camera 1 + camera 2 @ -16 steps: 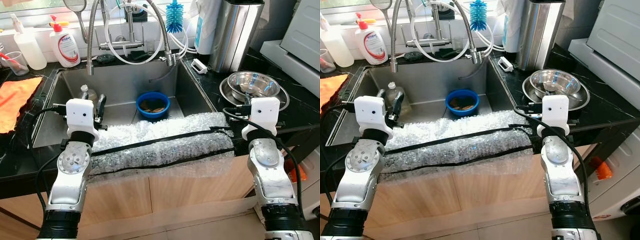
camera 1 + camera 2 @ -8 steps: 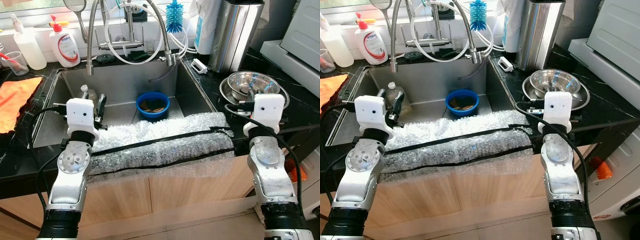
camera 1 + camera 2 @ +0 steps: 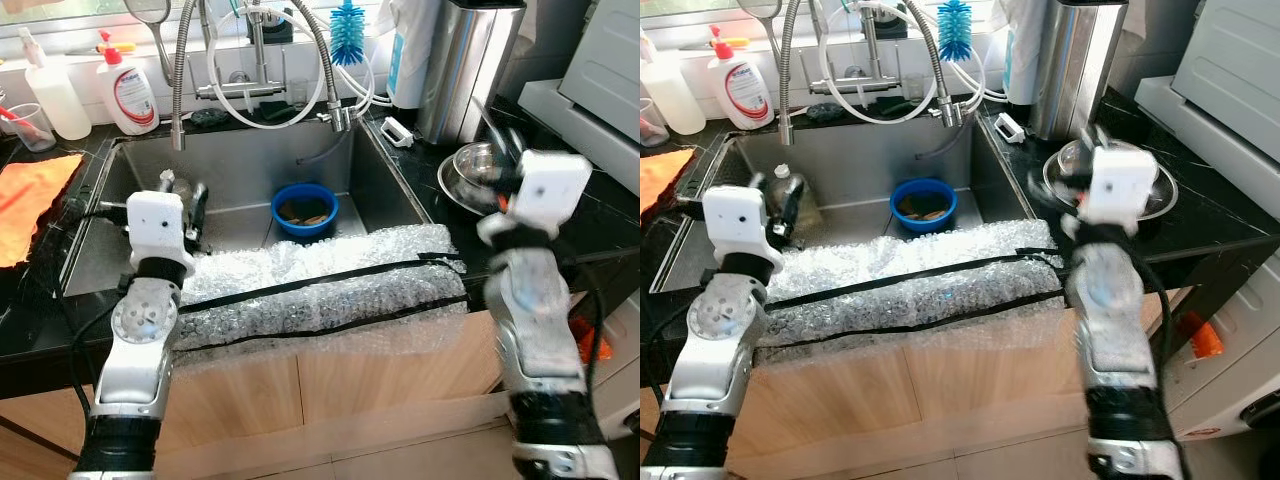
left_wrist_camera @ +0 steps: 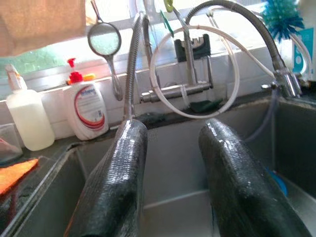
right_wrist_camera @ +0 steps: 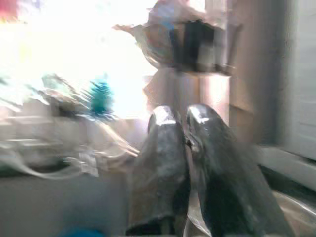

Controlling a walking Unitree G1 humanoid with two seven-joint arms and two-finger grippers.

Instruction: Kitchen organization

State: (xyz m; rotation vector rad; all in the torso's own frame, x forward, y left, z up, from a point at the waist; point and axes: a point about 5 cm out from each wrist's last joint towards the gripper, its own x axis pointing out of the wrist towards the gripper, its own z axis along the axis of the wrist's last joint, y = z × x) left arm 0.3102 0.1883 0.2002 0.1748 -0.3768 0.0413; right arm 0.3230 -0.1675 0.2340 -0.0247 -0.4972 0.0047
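The right arm has swung up and toward one o'clock since a second ago, now blurred over the steel bowls [image 3: 470, 170]; the left arm has barely shifted. My guess is the robot is lifting a metal utensil away from the bowls on the counter (the blue bowl [image 3: 305, 208] sits in the sink [image 3: 240, 160] at twelve o'clock). Next it must carry the utensil over to the sink. The right gripper [image 5: 186, 140] has fingers nearly together, holding a thin metal utensil. The left gripper [image 4: 170, 163] is narrowly parted and empty, over the sink.
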